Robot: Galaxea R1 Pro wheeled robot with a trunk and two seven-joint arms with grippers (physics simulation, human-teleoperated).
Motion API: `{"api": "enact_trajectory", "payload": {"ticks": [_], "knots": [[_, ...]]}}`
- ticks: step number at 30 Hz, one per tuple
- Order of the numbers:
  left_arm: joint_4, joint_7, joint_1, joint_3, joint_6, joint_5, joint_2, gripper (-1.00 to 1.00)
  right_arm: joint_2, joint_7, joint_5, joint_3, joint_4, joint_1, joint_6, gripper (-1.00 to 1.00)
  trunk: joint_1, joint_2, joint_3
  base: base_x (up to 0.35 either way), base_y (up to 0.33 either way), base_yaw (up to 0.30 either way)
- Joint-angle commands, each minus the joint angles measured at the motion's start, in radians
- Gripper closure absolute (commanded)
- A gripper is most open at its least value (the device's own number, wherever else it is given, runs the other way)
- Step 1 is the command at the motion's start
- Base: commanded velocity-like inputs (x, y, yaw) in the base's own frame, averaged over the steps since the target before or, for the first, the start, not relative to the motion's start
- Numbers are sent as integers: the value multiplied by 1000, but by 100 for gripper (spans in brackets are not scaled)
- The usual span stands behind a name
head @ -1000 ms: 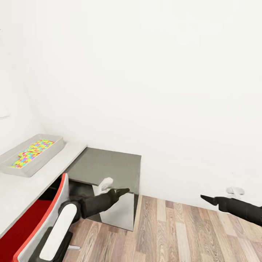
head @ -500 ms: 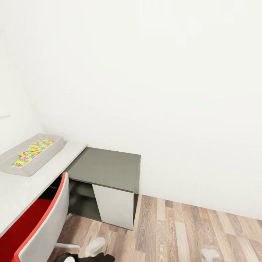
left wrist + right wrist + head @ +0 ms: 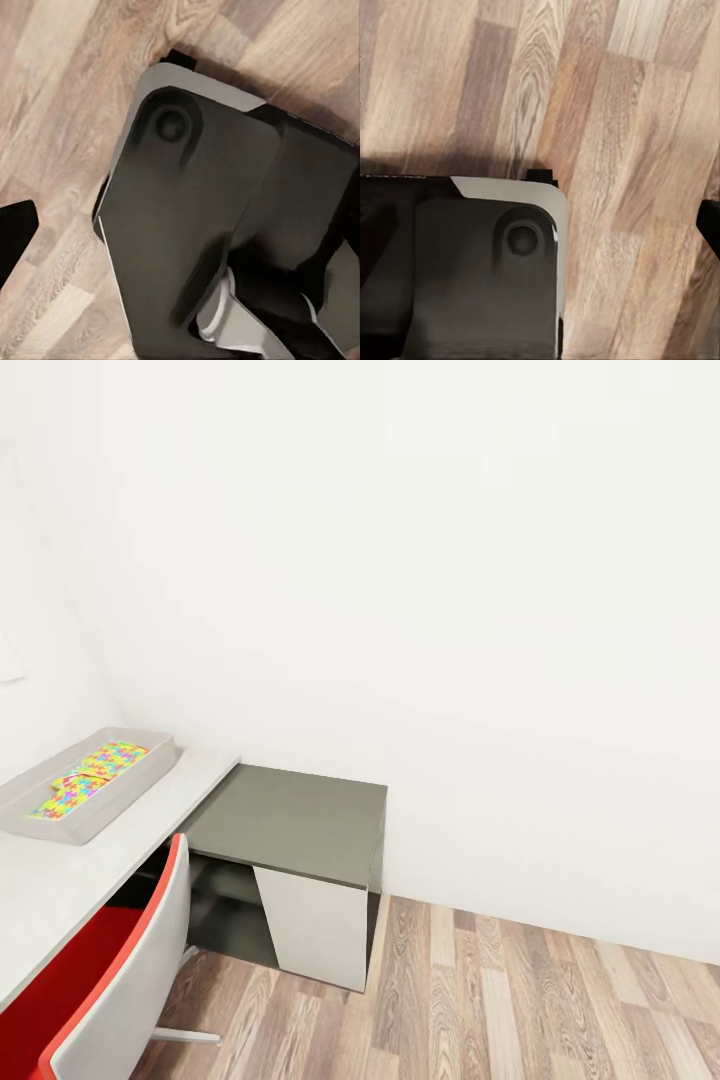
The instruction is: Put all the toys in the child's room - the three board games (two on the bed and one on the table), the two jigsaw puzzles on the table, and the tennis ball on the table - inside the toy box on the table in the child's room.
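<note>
The light-grey toy box [image 3: 22, 800] sits on the pale top of the table [image 3: 70, 870] at the left. Two jigsaw puzzles [image 3: 88, 775] with bright multicoloured pieces lie flat inside it. The board games, the tennis ball and the bed are out of view. My left gripper [image 3: 180, 240] hangs low, facing the wood floor and my own dark base; one black finger [image 3: 15, 236] shows at the picture's edge. My right gripper [image 3: 540, 225] faces the floor too, with a finger [image 3: 709, 225] at the edge. Nothing lies between the fingers of either one.
A red chair [image 3: 95, 980] with a grey back stands close at the lower left, pushed toward the table. The table's lower dark grey section [image 3: 290, 820] with a white panel [image 3: 315, 930] juts out at centre. White walls stand behind; wood plank floor [image 3: 520, 1000] spreads to the right.
Both arms, stretched forward in the head view a second ago, have dropped down out of it. The camera and the table's things have not moved.
</note>
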Motion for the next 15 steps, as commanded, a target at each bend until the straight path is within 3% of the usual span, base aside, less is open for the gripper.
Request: {"api": "enact_trajectory", "payload": {"ticks": [1,6,9,15], "knots": [[90,10,-1,-8,-50,9,0,-100,2,-2,7,-9,28,4,-19,-100,1,-2,-2,0,0,0],[394,9,3,-9,-147,3,-4,-100,26,-10,7,-9,69,12,-42,-100,1,-2,-2,0,0,0],[462,9,6,-10,-165,0,3,-100,34,-11,7,-10,75,13,-46,-100,1,-2,-2,0,0,0],[500,9,7,-10,-177,-4,3,-100,33,-13,5,-11,79,14,-48,-100,1,-2,-2,0,0,0]]}}
